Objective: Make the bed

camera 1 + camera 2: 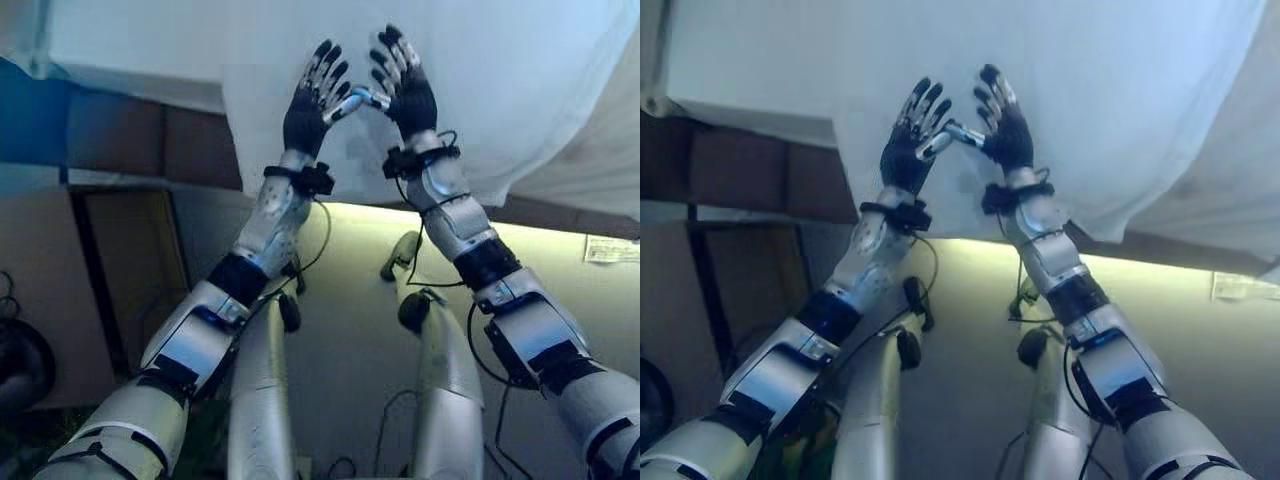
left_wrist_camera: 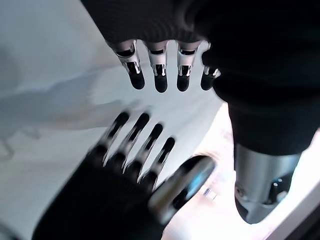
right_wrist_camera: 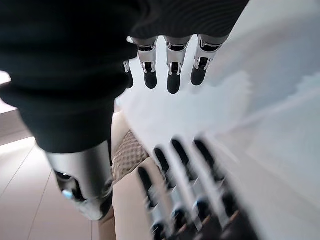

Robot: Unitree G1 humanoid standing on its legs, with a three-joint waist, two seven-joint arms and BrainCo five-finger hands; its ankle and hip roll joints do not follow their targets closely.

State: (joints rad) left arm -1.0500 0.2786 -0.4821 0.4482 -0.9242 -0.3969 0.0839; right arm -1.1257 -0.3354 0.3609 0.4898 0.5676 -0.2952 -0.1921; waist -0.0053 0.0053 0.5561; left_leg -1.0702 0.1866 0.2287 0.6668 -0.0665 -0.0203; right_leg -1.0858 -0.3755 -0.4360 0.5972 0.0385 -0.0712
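In the left eye view, a white sheet (image 1: 500,90) is seen spread over the bed (image 1: 130,85), draped down past its near edge in a broad hanging fold. Both hands are raised in front of this hanging cloth: the left hand (image 1: 312,100) and the right hand (image 1: 405,85) are held side by side, fingers straight and fanned wide, thumbs nearly meeting between them; nothing is gripped. Under the mattress a dark brown bed frame (image 1: 130,135) is visible, and below it a pale floor (image 1: 350,330), brightly lit just under the sheet's hem. A small white label (image 1: 610,248) lies on the floor at the right.

In the right eye view, the same arrangement is shown, with the sheet's lower hem (image 1: 1160,240) running across behind the right forearm.

In the left wrist view, the left hand's straight fingers (image 2: 160,75) are seen over white cloth, the other hand opposite.

In the right wrist view, the right hand's fingers (image 3: 172,75) are likewise extended above the sheet, and a patch of woven beige fabric (image 3: 127,155) is seen beneath its edge.
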